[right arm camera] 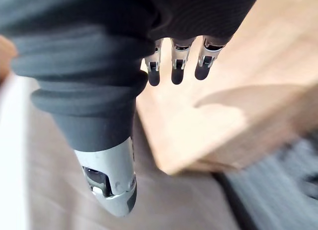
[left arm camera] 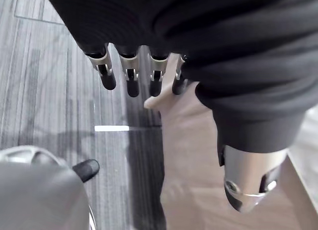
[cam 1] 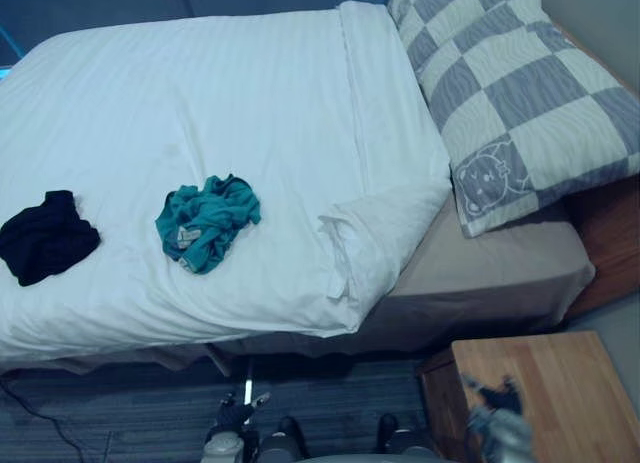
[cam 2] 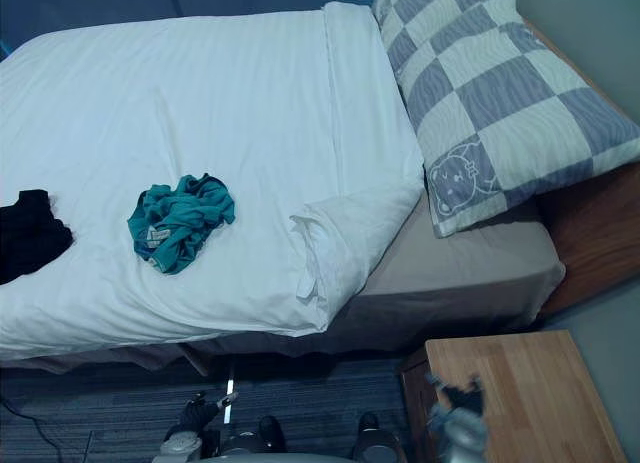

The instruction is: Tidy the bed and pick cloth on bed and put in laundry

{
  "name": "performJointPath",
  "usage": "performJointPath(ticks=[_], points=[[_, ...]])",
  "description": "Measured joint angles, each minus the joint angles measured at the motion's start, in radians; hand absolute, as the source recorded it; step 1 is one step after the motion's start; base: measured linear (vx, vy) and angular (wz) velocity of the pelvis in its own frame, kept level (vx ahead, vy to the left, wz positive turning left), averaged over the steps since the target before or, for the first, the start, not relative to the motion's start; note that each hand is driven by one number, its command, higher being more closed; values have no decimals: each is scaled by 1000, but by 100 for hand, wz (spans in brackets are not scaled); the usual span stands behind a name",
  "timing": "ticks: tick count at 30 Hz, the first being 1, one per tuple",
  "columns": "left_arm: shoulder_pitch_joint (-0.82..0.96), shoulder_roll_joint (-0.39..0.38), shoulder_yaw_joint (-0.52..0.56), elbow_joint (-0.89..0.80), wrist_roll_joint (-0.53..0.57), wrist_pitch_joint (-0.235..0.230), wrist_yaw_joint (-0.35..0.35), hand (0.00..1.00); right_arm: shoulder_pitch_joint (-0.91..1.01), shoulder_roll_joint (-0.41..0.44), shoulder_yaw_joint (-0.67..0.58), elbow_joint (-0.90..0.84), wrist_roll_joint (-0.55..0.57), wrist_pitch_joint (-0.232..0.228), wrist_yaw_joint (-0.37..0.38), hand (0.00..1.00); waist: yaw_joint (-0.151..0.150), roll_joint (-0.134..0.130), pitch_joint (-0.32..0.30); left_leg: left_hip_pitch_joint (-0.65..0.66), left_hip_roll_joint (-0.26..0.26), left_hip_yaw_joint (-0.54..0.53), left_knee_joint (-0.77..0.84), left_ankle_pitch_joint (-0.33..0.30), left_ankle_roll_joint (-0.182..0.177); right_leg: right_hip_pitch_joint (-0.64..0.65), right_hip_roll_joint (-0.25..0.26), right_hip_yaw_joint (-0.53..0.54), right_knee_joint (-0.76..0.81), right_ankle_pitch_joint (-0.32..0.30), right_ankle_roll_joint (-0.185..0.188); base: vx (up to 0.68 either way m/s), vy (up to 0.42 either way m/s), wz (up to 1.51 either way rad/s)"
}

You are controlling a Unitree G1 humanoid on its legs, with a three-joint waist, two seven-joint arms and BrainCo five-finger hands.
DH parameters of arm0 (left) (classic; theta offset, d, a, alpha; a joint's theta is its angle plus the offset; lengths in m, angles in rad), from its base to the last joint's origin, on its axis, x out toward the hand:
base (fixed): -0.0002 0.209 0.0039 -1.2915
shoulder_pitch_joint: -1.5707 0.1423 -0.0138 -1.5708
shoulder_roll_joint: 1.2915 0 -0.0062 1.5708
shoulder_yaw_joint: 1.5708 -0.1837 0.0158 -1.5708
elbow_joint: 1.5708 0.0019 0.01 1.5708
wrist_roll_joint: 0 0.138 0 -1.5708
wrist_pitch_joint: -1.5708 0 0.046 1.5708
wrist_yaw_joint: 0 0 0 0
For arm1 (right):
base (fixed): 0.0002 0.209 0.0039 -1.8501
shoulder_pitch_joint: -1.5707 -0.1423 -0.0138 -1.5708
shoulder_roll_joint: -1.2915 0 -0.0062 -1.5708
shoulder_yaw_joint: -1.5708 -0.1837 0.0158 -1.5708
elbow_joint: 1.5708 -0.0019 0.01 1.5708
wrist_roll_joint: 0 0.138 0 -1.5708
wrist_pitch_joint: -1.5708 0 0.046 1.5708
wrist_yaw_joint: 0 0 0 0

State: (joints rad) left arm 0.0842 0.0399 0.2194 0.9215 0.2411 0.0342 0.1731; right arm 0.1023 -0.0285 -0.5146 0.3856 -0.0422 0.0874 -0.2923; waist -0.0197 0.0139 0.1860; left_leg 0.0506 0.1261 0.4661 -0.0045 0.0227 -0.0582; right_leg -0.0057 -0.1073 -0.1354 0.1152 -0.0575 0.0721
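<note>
Clothes for the laundry lie on the bed, up and away from both hands. Nearest, the left hand (left arm camera: 131,75) hangs over the grey floor (cam 1: 120,413) beside the bed, fingers straight and released, grasping nothing. The right hand (right arm camera: 175,66), likewise released and empty, hangs over a wooden bedside cabinet (cam 1: 550,383). Beyond the bed's near edge sits the teal cloth (cam 1: 207,221), a crumpled heap on the white duvet (cam 1: 200,103), its longer axis slanting from near-left to far-right. It lies ahead of the left hand, the nearer of the two. The black cloth (cam 1: 45,236) rests further left, apart from the teal one. Right of them the duvet corner (cam 1: 370,233) is folded back; farthest, a checked pillow (cam 1: 520,93).
</note>
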Motion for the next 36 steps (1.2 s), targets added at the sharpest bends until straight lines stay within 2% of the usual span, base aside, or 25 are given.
performJointPath(ticks=[1,4,7,8,10,13,17,20,21,24,27,28,30,33,36], points=[[3,9,-14,1,6,0,0,0,-9,-19,-6,-45,-8,0,-14,0,-2,-1,0,0,-4,-1,-9,5,1,-1,0,-1,-1,1,1,-54,59,4],[26,41,-65,6,17,-1,-18,0,-149,-164,12,-173,-81,-10,-59,0,-6,-1,1,4,-19,-7,-67,37,7,-21,2,3,-1,9,5,-63,30,0],[15,61,-109,15,31,-4,-21,0,-362,-312,116,-174,-155,-22,-61,0,-5,4,19,-50,-20,-13,-82,62,18,-76,11,7,-21,46,-2,-78,23,-2],[8,63,-112,15,32,-4,-21,0,-400,-337,142,-175,-163,-24,-62,0,-3,4,28,-58,-20,-17,-81,67,21,-86,12,6,-23,52,-4,-101,23,8],[-27,72,-141,16,37,-13,-20,0,-535,-416,231,-194,-183,-37,-57,0,12,7,73,-97,-20,-38,-77,83,28,-110,18,-2,-34,73,-11,-96,18,15],[-56,76,-152,14,36,-21,-20,0,-672,-465,361,-217,-205,-43,-51,0,34,13,118,-146,-16,-59,-78,101,27,-152,23,-12,-34,85,-17,-88,2,15],[-82,92,-181,12,36,-23,-16,0,-837,-528,502,-186,-207,-43,-29,0,40,21,184,-198,-16,-83,-87,131,37,-196,26,-29,-34,100,-26,-33,-1,15],[-114,99,-192,9,27,-24,-4,0,-984,-567,602,-100,-219,-44,-14,0,43,30,245,-240,-16,-101,-79,144,44,-227,26,-34,-33,113,-35,-5,9,14],[-136,103,-209,11,26,-26,8,0,-1019,-585,636,-65,-227,-44,-8,0,55,35,249,-282,-15,-112,-68,147,46,-257,26,-43,-33,118,-35,1,5,20],[-178,102,-248,14,7,-31,21,0,-1031,-588,676,9,-227,-42,-3,0,87,48,262,-326,-11,-137,-48,149,49,-282,27,-57,-31,120,-36,25,2,26],[-207,100,-269,16,6,-41,35,0,-1031,-557,726,55,-227,-41,12,0,94,57,276,-385,-6,-173,-17,149,49,-317,27,-55,-11,115,-38,14,15,33],[-228,99,-270,24,5,-38,45,0,-1031,-540,729,71,-231,-42,12,100,97,58,285,-408,-5,-187,-1,149,49,-341,23,-58,18,102,-38,-5,3,21],[-244,99,-270,27,5,-38,49,0,-1029,-527,729,94,-242,-42,11,100,97,61,309,-417,-6,-201,23,146,48,-353,15,-58,67,76,-38,-29,1,27],[-258,99,-272,41,5,-37,50,0,-1006,-524,729,108,-246,-47,10,100,96,62,312,-431,-5,-216,57,137,46,-384,-2,-60,153,30,-36,-46,-17,17],[-260,100,-272,41,4,-30,51,0,-988,-523,729,137,-274,-68,10,100,91,62,311,-424,-4,-216,64,135,43,-387,-2,-56,181,16,-38,-63,-28,-1]])
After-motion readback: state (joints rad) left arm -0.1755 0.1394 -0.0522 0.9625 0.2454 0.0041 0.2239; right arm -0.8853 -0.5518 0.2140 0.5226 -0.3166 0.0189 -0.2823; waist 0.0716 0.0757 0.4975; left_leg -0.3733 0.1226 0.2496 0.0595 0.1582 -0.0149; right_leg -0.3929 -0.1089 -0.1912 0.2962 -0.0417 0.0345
